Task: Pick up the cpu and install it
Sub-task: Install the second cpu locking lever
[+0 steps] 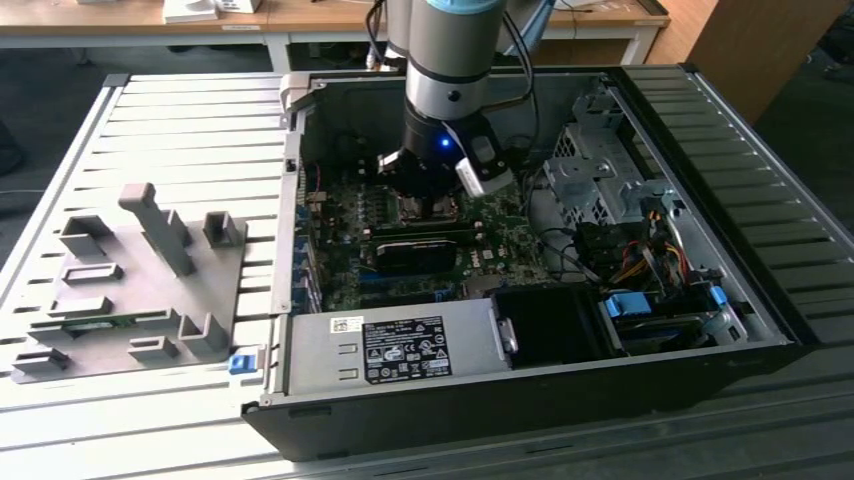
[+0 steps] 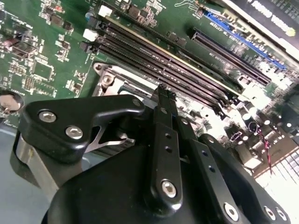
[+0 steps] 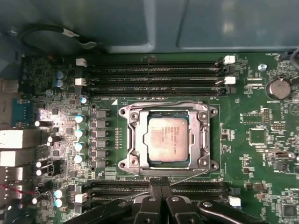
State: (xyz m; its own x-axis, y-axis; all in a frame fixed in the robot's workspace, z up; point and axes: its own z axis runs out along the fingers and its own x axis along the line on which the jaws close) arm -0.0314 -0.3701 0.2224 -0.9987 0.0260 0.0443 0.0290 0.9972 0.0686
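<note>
So the arm is reaching down into the open PC case (image 1: 747, 290), with the gripper (image 1: 424, 196) hanging low over the motherboard (image 1: 400, 250), roughly mid-board toward the case's far wall in the exterior view.

The cpu (image 3: 168, 139) is already sitting in the socket (image 3: 169, 139), one silvery square chip lying flat inside the metal frame. In the first wrist view the frame has four corner screws, and the load plate looks down around the chip, whose top shows through the plate's window. A thin wire lever runs along the socket edge nearest the fingers.

The gripper's two fingers (image 3: 154, 186) are pressed together with basically no gap and nothing between them. Their tips sit just beside the socket's edge, over the memory slots on that side, not touching the chip. The second wrist view shows the same thing: fingers (image 2: 164, 100) closed, tips just above the board beside the socket frame.

Memory slots: four long black ones on the far side of the socket, at least two more on the finger side, partly hidden. One coin battery (image 3: 278, 87) sits near the board's corner.

Outside the case, one grey holder plate (image 1: 127, 290) lies on the slatted table (image 1: 787, 200), toward the exterior view's left.
</note>
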